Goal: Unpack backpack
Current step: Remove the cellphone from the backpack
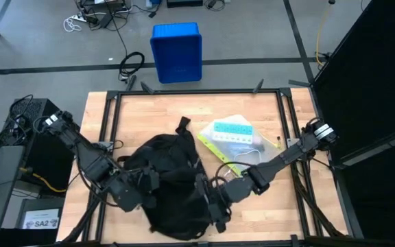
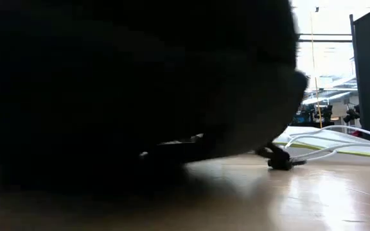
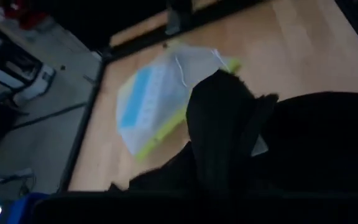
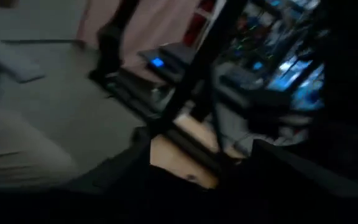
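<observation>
The black backpack lies slumped on the wooden table near its front edge and fills most of the low view. My left gripper is at the backpack's left part, shut; in the left wrist view a flap of black fabric stands up just ahead of it. My right gripper is over the backpack's right side, dark against the black cloth. A strap end lies on the table toward the far edge. My left gripper is shut at the backpack's left upper fabric, coming level from the table's left. The black cloth and the gripper's own body hide the place of contact. A fold of the fabric rises in front of it while the rest lies on the table.
A clear pouch with a blue pill box and a yellow-green edge lies right of the backpack, with a white cable on it. A blue bin stands on the floor beyond the far edge. Bare wood shows at the far left and near right.
</observation>
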